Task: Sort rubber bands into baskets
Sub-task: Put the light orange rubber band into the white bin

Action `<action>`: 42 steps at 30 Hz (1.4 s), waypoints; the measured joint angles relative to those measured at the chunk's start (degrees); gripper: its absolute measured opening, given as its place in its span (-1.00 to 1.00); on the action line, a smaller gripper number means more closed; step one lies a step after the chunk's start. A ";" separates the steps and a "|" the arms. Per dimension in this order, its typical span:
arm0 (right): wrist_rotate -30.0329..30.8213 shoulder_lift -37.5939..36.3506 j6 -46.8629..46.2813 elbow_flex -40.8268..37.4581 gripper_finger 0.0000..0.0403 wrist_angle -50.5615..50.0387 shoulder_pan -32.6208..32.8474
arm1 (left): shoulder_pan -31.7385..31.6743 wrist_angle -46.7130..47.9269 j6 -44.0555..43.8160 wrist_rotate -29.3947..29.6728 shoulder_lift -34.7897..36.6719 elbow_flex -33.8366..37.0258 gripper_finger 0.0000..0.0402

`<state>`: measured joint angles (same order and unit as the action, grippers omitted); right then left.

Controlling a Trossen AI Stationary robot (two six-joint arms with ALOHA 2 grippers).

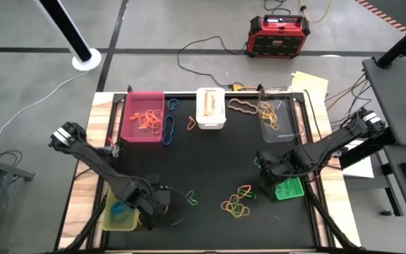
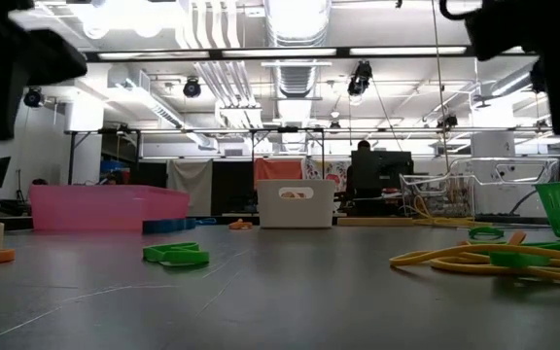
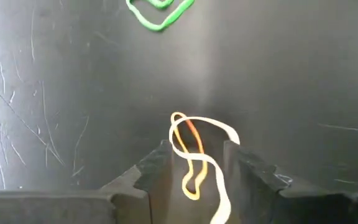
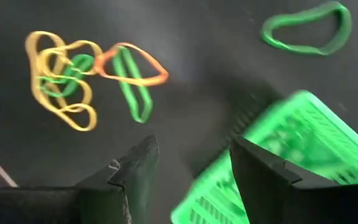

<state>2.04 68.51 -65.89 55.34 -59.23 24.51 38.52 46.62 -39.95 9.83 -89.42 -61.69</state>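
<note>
Hovering low over the black counter (image 1: 210, 162), the left gripper (image 3: 196, 163) has its fingers parted around a tangle of two bands, an orange band (image 3: 191, 162) and a pale tan band (image 3: 210, 155). Neither finger looks pressed onto them, so probably not a grip yet; hard to say from this angle. The yellow-green basket (image 1: 118, 217) sits just beside this gripper, likely where its picks go.

Right gripper (image 4: 194, 165) is wide open and holds nothing, parked right over the bright green basket (image 4: 291, 155). That fits a drop spot for green bands. One green band (image 4: 306, 28) lies on the counter just past that basket, apart from it. Further out from the right gripper is a mixed cluster (image 4: 86, 78) of yellow, green and orange bands, tangled, still unsorted.

Far side from both grippers: pink basket (image 1: 143, 116) with orange bands in it, white basket (image 1: 211, 108), clear basket (image 1: 279, 116) with yellowish bands. Blue bands (image 1: 169, 123) lie loose beside the pink basket.

Counter surface is matte black, scuffed with fine scratches, wood edging round it. Floor behind it carries a red-and-black power box (image 1: 279, 35) and cables. Low view shows a workshop with strip lights, ducting, and a person (image 2: 363, 170) seated far off.
</note>
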 joint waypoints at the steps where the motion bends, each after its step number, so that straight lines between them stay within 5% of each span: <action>1: 0.17 0.04 1.05 -0.09 -0.04 1.56 0.00 | 0.00 -0.14 -0.02 0.37 -1.29 0.00 -0.35; 15: 1.23 0.04 4.24 -0.22 -0.04 4.71 0.00 | -0.17 -0.45 -1.15 2.40 -10.58 0.16 -0.41; 26: 2.54 0.04 4.70 -0.22 -0.04 5.40 0.02 | -0.21 -2.07 -1.38 2.13 -12.21 0.42 -0.71; 31: 2.58 0.04 5.23 -0.22 -0.04 5.99 0.02 | -0.20 -1.98 -0.68 2.55 -11.68 0.44 -0.97; 42: 8.00 0.04 10.42 -0.25 -0.04 10.91 0.37 | -1.17 1.61 2.99 14.35 -2.53 0.44 -1.00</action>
<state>10.04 68.55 -55.47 55.09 -48.32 24.88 37.36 48.23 -36.96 24.18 -91.94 -61.25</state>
